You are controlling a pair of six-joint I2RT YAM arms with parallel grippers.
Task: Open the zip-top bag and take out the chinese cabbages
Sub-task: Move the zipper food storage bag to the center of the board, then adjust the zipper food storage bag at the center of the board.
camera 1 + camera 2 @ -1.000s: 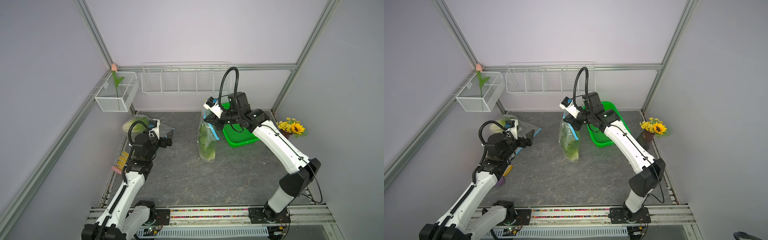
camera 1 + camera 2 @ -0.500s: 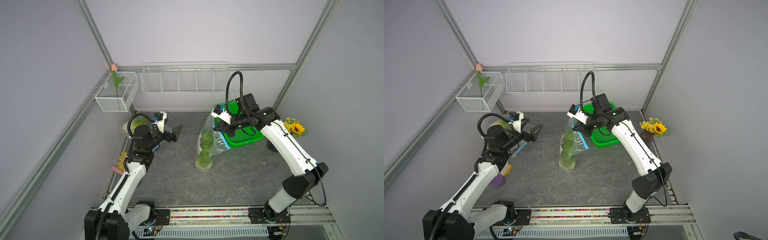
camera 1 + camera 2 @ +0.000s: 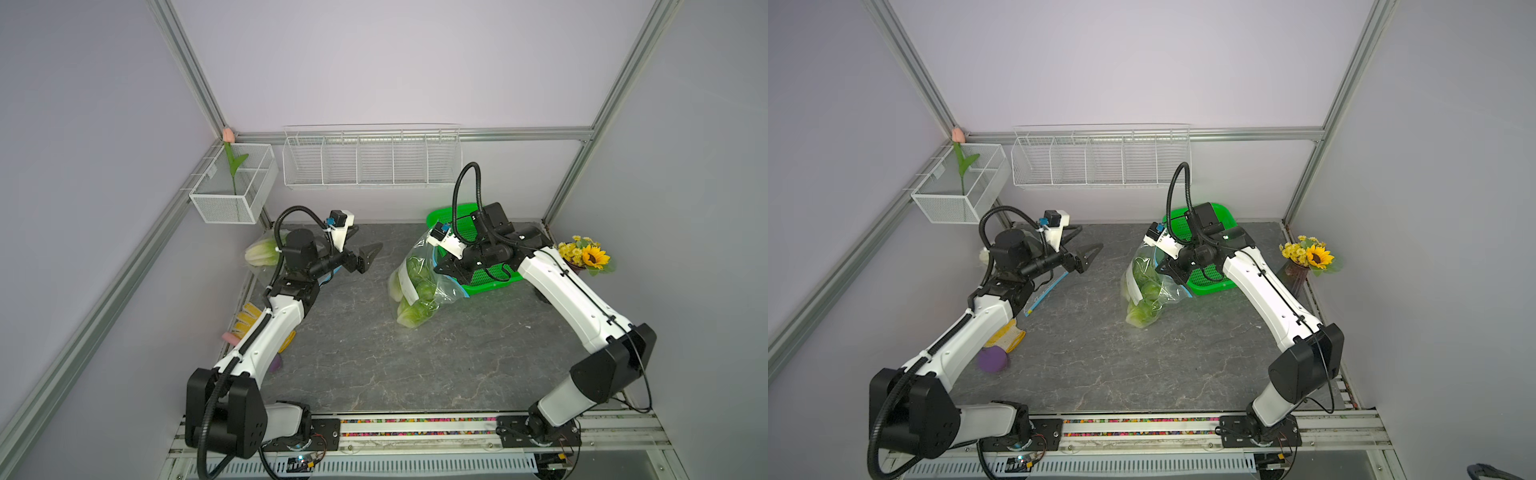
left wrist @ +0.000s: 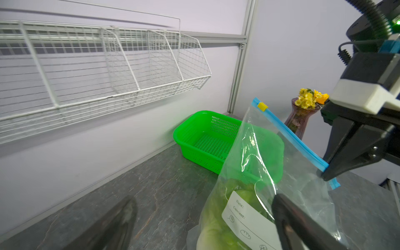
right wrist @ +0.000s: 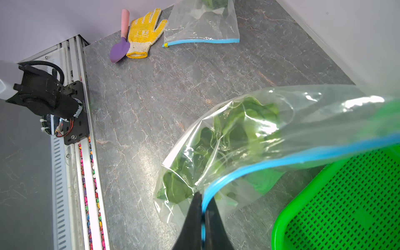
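Right gripper (image 5: 201, 195) is pinching the zip-top bag (image 3: 419, 282) at its blue strip corner, just beside the green basket (image 3: 494, 287), probably anchoring it. Left gripper (image 3: 368, 241), gaping wide and empty, is facing the bag, well apart from the basket, likely lining up for the yellow slider (image 4: 262, 106). Chinese cabbages (image 3: 415, 313) are sitting inside.

Clear zip-top bag (image 3: 446, 291) has a blue strip (image 4: 290, 134); chinese cabbages (image 3: 413, 318) are light green, basket (image 4: 205, 138) bright green.

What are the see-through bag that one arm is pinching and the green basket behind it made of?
The bag looks like thin, glossy plastic film: clear, crinkled, catching highlights. The green basket seems to be moulded rigid plastic, smooth and slightly shiny, with rows of small holes.
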